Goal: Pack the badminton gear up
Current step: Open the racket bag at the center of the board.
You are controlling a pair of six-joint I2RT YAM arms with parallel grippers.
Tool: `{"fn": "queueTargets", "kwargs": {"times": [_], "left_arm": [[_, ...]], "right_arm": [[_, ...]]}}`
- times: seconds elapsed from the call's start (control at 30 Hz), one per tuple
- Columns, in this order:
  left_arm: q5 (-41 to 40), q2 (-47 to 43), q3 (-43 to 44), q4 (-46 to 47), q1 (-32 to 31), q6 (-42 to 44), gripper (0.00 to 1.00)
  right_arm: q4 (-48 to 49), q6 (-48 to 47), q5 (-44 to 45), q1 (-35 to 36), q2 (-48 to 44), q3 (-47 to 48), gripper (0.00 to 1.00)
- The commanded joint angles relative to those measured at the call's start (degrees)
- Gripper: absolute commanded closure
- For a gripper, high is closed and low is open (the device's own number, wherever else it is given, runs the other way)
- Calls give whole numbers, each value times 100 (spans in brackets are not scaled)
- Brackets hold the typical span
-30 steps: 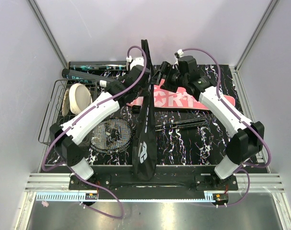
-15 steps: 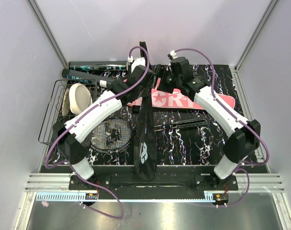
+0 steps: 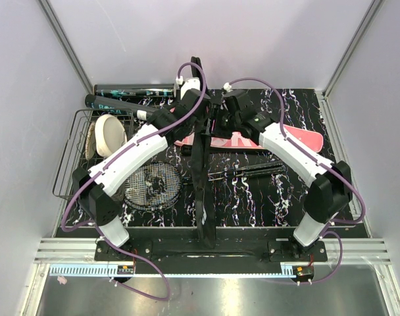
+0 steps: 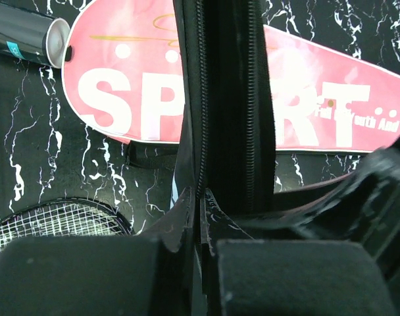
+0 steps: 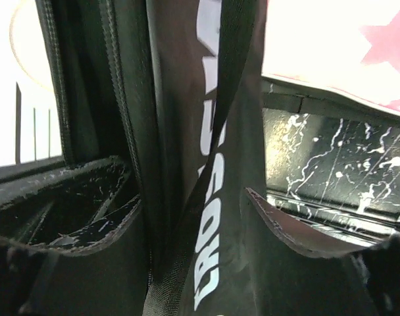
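Note:
The black CROSSWAY bag (image 3: 201, 191) stands on its edge down the middle of the table. My left gripper (image 3: 193, 113) is shut on its zipper edge, seen close up in the left wrist view (image 4: 200, 204). My right gripper (image 3: 216, 124) is open, with the bag's side and strap (image 5: 206, 217) between its jaws. The pink SPORT case (image 3: 299, 139) lies flat behind the bag, also in the left wrist view (image 4: 114, 105). A racket head (image 3: 150, 187) lies at the left. Two dark tubes (image 3: 131, 89) lie at the back left. No shuttlecocks show.
A black wire basket (image 3: 72, 158) at the left edge holds a cream round disc (image 3: 109, 135). A thin dark object (image 3: 249, 171) lies on the marbled black mat right of the bag. Walls close in the table at the back and both sides.
My right gripper has moved left off the pink case and onto the bag. The bag has turned more edge-on. My left gripper stayed where it was and kept its hold.

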Motion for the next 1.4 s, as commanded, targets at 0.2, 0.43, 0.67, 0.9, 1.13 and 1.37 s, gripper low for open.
{"fn": "queueTargets", "kwargs": {"times": [0.2,0.43,0.67,0.9,1.13,1.37], "left_arm": [[158,-548,-131,804,-37,502,100],[1083,-1051,-1529,1781,217,432,66],[1496,-1069,-1785,1914,226,485,53],[1197,-849,-662,571,490,1642,100],[898,-1358,-379,-2,692,1970,100],[1584,-824,-239,-91,763,1566,100]], "right_arm": [[1369,450,-411,272,-490,-1141,80],[2628,468,-694,280,-1134,-1698,100],[3121,530,-791,272,-1204,-1734,100],[3086,424,-736,-78,-1617,-2706,100],[3218,-217,-2327,-915,-1302,-3351,71],[2667,-58,-2505,-880,-1240,-2914,38]]}}
